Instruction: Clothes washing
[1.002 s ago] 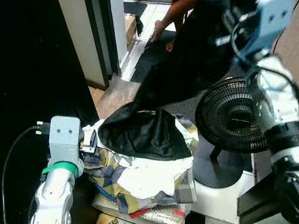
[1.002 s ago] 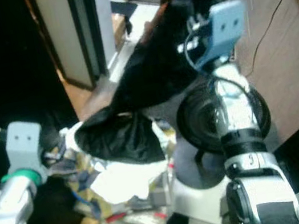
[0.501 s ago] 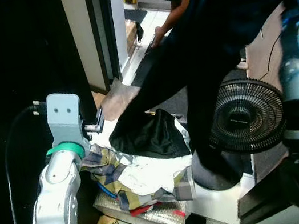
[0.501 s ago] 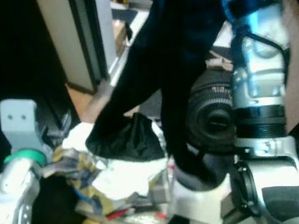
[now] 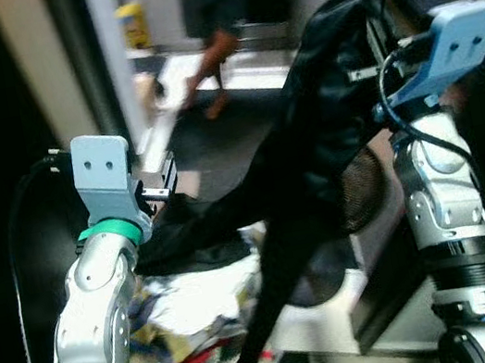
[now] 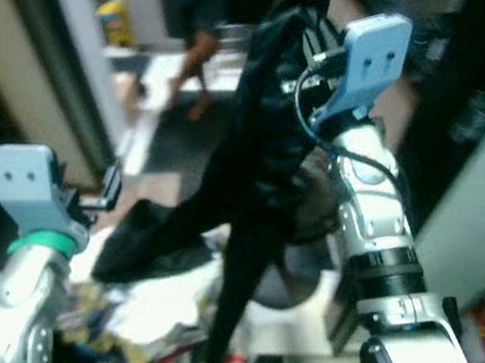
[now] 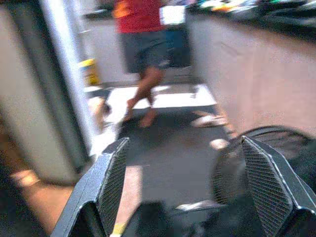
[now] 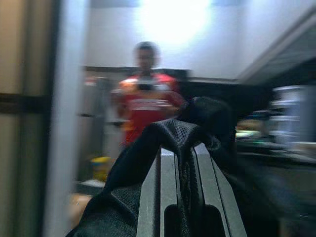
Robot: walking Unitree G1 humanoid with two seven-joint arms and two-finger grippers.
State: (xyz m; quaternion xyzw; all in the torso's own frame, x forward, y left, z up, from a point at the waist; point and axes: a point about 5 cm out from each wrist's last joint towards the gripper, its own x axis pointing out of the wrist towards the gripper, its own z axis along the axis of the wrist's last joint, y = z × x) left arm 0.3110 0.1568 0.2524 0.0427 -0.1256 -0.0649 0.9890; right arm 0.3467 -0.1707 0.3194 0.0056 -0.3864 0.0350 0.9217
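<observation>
Laundry pile (image 5: 198, 302): lies low and nearest, under and between the two arms, a heap of light and patterned cloth on a low stand.
Left gripper (image 5: 159, 179): raised over the near left edge of the pile; in the left wrist view its two black fingers (image 7: 111, 173) stand wide apart with nothing between them.
Black garment (image 5: 314, 159): hangs from the right gripper, its long axis running steeply down and toward the robot's left, the lower end trailing onto the pile and a thin tail dropping past the stand.
Right gripper (image 8: 178, 163): lifted high on the right, fingers closed narrow on a fold of the black garment, which drapes over both tips.
Key relation: the garment's free lower end lies just beside the left gripper, so I judge the left arm the nearer one to gather the slack.
Fan (image 7: 247, 153): a round black grille behind the hanging garment, partly hidden.
Person (image 6: 192, 2): stands far off in the bright doorway, red top and dark shorts.
Writing: none readable; the pictures are blurred.
</observation>
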